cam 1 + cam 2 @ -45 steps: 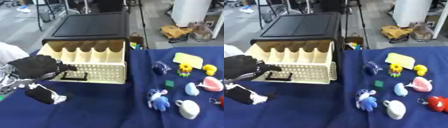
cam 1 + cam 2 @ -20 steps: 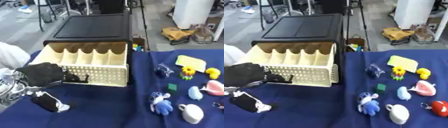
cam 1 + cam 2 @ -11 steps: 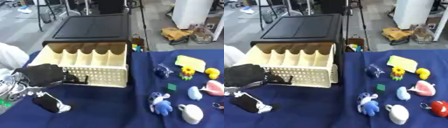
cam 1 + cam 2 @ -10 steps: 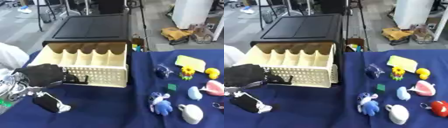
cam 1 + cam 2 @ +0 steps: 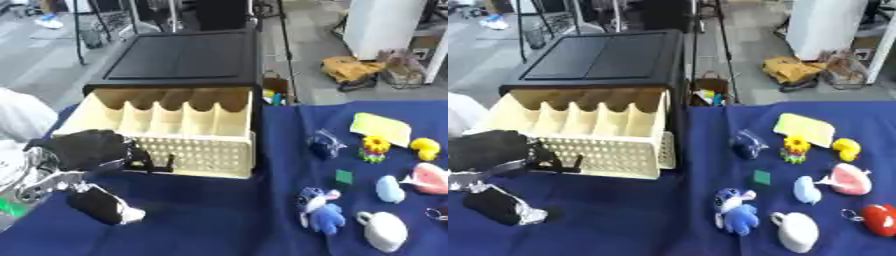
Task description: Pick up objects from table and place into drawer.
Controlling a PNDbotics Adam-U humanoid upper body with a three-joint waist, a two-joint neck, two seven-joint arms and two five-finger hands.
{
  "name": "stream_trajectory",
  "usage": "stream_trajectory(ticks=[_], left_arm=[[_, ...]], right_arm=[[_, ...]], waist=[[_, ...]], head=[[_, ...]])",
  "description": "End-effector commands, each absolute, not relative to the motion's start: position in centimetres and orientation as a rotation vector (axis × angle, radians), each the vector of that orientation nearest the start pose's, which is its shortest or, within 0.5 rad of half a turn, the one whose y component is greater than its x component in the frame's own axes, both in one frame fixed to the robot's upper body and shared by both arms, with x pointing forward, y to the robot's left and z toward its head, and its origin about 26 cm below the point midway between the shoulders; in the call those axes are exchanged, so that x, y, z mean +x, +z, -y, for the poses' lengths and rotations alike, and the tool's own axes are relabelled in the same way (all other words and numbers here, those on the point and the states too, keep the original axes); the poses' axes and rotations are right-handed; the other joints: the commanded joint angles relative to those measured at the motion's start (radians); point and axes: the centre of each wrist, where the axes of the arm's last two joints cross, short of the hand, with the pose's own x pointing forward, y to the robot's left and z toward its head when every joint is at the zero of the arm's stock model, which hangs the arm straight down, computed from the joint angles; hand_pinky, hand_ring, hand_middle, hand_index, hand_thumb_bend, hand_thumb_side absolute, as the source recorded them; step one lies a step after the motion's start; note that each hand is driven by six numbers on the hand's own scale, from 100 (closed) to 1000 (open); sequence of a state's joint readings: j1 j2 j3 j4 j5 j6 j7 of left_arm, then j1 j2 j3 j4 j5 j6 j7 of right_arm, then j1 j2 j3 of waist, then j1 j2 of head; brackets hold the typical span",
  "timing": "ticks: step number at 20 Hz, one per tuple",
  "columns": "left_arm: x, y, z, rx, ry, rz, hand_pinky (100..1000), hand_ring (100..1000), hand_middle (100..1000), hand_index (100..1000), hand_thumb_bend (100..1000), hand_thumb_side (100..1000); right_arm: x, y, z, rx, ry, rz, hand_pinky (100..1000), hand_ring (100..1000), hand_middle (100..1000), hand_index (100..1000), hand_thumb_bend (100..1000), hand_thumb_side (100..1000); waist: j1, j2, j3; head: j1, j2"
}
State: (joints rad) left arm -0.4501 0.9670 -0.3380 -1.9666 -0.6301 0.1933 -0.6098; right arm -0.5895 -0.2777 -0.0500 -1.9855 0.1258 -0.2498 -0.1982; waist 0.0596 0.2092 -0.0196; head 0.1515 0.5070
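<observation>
Left hand (image 5: 83, 150), black, at drawer handle; finger state unclear. Cream perforated plastic drawer (image 5: 188, 135) pulled out of black cabinet (image 5: 184, 57). Right on blue cloth: blue plush toy (image 5: 319, 210), white mug (image 5: 385, 231), yellow duck (image 5: 426, 148), well apart from drawer.

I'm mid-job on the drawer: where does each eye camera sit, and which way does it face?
Left eye view: in the head, looking down at the open drawer and toys; the left hand shows at its left edge.
Right eye view: beside it, facing the same way, showing more table on the right, including a red toy.
Both share the drawer, the blue plush and the left hand.
</observation>
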Motion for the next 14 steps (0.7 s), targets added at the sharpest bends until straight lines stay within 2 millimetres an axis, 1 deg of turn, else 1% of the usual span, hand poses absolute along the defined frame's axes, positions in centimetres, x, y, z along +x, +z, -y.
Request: stream_trajectory(ticks=[1,8,14], left_arm=[[30.6,24.6,-28.4,0.910,-1.711,1.240,100,145,162,712,511,655],[31.6,24.1,-29.2,0.868,-1.645,1.233,100,141,156,680,511,646],[31.7,24.2,-29.3,0.882,-1.631,1.254,100,141,156,619,495,656]], right_arm=[[31.2,29.1,23.7,0.324,-0.200,-3.369,745,820,700,733,266,956],[31.2,29.2,23.7,0.319,-0.197,-3.367,745,820,697,733,266,955],[31.2,29.2,23.7,0.317,-0.194,-3.368,745,820,695,731,263,953]], waist=[[-0.002,-0.010,-0.001],[-0.002,-0.007,-0.008],[0.000,-0.007,-0.008]], head=[[0.005,-0.019],[0.008,-0.021],[0.009,-0.021]])
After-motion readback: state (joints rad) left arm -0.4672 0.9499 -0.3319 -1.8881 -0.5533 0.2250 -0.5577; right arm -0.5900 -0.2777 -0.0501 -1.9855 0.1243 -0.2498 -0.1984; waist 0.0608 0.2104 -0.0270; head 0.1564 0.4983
